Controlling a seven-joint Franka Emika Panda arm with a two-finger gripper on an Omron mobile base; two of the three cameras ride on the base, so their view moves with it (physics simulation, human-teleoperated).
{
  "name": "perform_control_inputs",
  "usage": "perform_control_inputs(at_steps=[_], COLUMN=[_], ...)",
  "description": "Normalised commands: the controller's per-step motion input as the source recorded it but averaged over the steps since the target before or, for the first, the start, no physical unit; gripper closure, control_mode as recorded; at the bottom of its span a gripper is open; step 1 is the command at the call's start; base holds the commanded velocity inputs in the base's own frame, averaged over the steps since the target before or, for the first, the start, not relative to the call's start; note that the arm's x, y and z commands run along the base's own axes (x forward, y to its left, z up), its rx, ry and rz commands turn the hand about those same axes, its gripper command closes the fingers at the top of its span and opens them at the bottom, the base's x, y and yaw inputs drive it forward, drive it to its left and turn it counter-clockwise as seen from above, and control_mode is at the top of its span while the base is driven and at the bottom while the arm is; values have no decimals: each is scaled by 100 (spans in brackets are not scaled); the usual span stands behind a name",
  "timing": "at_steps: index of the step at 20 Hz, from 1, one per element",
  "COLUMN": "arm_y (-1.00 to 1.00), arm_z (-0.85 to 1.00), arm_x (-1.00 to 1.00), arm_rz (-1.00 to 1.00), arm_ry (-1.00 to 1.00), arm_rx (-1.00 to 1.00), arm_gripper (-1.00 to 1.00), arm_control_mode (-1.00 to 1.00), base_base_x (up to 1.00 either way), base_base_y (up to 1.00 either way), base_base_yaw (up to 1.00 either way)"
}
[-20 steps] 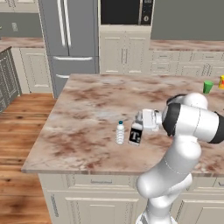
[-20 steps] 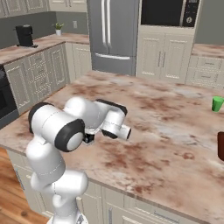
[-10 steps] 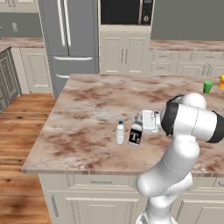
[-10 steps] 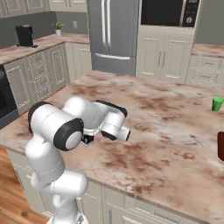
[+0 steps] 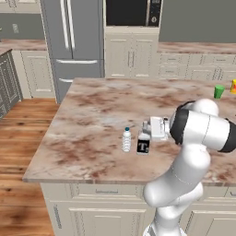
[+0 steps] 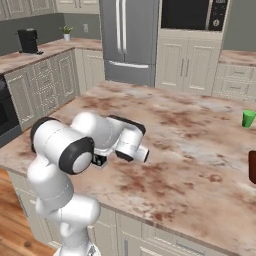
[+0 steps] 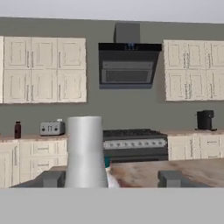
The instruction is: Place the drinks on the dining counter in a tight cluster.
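On the dining counter (image 5: 92, 106) the white bottle with the black "T" label (image 5: 143, 144) stands upright near the front edge. The clear ribbed water bottle (image 5: 126, 139) stands just left of it, a small gap between them. My gripper (image 5: 144, 132) reaches in from the right at the white bottle's upper part. In the hand view the white bottle (image 7: 85, 151) stands between the fingertips of my gripper (image 7: 111, 178), close to the left one and clear of the right; the jaws are open. The dark maroon bottle (image 6: 252, 166) stands far off at the counter's right edge.
A green cup (image 5: 218, 91) and a yellow-orange cup (image 5: 233, 86) stand at the counter's far right. Across the room sit a toaster (image 7: 51, 128), a stove (image 7: 131, 142) and a coffee machine (image 7: 204, 119). A fridge (image 5: 73, 41) stands behind the counter.
The jaws have parted from the white bottle. The arm and the water bottle stand where they were; the white bottle, tilted before, now stands upright.
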Motion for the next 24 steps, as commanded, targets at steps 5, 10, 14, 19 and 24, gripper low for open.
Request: perform_control_inputs(at_steps=[5, 10, 14, 19, 24], arm_y=[0, 0, -8, -18, -4], arm_z=[6, 8, 12, 15, 16], arm_x=[-21, -13, -16, -25, -45], arm_rz=[-1, -3, -4, -9, -3], arm_ry=[0, 0, 1, 6, 12], arm_rx=[0, 0, 0, 0, -1], arm_gripper=[-100, -100, -100, -100, -100], arm_control_mode=[-100, -100, -100, -100, -100], base_base_x=[0, 0, 0, 0, 0], base_base_y=[0, 0, 0, 0, 0], base_base_yaw=[0, 0, 0, 0, 0])
